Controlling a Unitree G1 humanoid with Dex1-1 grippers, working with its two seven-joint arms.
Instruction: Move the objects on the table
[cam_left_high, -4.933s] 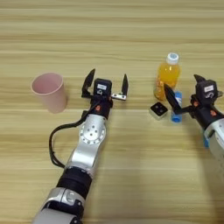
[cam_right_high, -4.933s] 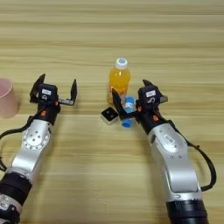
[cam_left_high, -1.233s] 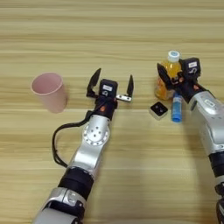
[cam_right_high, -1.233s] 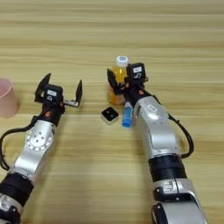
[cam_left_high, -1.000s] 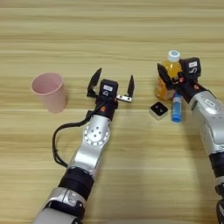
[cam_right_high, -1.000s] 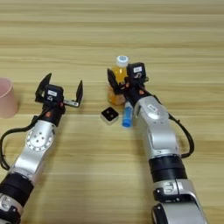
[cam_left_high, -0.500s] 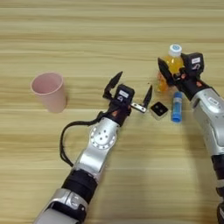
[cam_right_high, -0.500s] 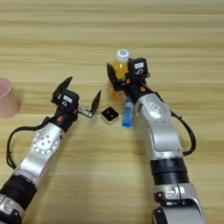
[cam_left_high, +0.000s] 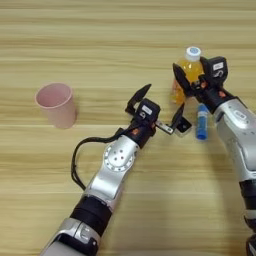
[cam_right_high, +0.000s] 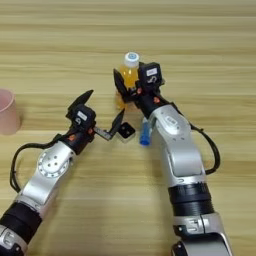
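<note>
So right claw closed around orange-juice bottle, upper right | smooth, top-heavy, grab mid-body | left claw wide, centre

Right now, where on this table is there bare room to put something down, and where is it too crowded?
Bare wood lies between the pink cup and the left gripper, and along the table's far edge. It is crowded around the juice bottle: the right gripper is at the bottle, with the small cube and blue tube close beside.
</note>
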